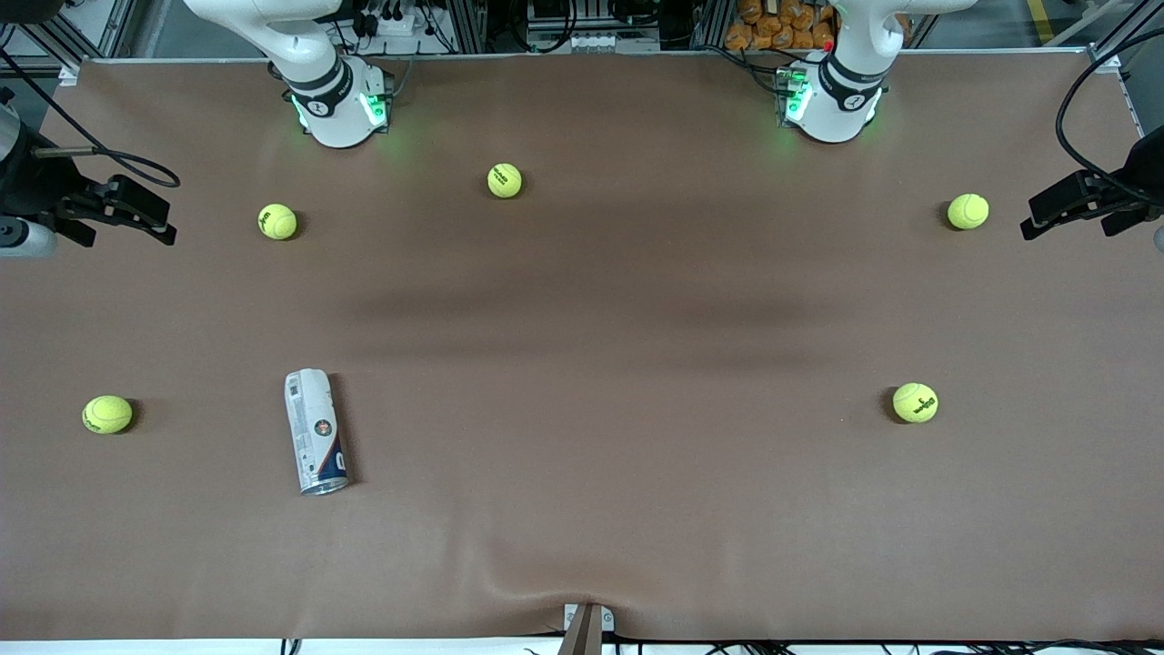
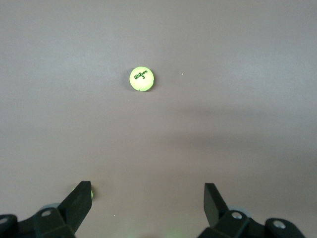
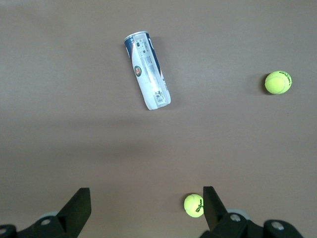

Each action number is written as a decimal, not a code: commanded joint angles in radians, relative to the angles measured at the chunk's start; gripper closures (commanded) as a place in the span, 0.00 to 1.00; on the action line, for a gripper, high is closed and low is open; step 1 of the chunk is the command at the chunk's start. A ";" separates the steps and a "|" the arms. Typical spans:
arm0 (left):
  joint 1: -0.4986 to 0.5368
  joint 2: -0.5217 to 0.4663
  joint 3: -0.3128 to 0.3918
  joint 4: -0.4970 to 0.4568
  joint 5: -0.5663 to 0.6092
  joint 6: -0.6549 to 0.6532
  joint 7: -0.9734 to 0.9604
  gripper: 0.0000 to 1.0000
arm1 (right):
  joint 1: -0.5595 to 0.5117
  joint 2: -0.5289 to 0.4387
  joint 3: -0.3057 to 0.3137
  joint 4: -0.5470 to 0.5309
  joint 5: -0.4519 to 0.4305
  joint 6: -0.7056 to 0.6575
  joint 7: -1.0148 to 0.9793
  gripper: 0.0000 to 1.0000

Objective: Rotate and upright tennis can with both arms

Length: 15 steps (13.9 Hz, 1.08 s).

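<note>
Flat on table (image 1: 582, 546): tennis can (image 1: 316, 431)

Even, fairly bright overhead light falls on the brown tabletop (image 1: 582, 509), with no glare. Two broad, soft shadow bands cross its middle. Each tennis ball (image 1: 915, 402) throws only a small dark smudge beside it, and the tennis can (image 1: 316, 443) a thin one along its side. Green lamps glow at both arm bases. The wrist views look slightly soft and paler toward their edges.

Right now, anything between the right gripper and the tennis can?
Front view: nothing lies between the open right gripper and the tennis can; only bare mat.
</note>
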 commanded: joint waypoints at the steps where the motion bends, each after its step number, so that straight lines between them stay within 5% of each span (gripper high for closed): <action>1: -0.009 -0.007 0.002 -0.004 0.018 0.000 -0.004 0.00 | -0.005 -0.024 0.007 -0.023 0.013 -0.006 -0.012 0.00; 15: -0.007 -0.005 0.004 -0.010 0.018 0.000 0.004 0.00 | 0.012 0.023 0.012 -0.050 0.008 -0.003 -0.017 0.00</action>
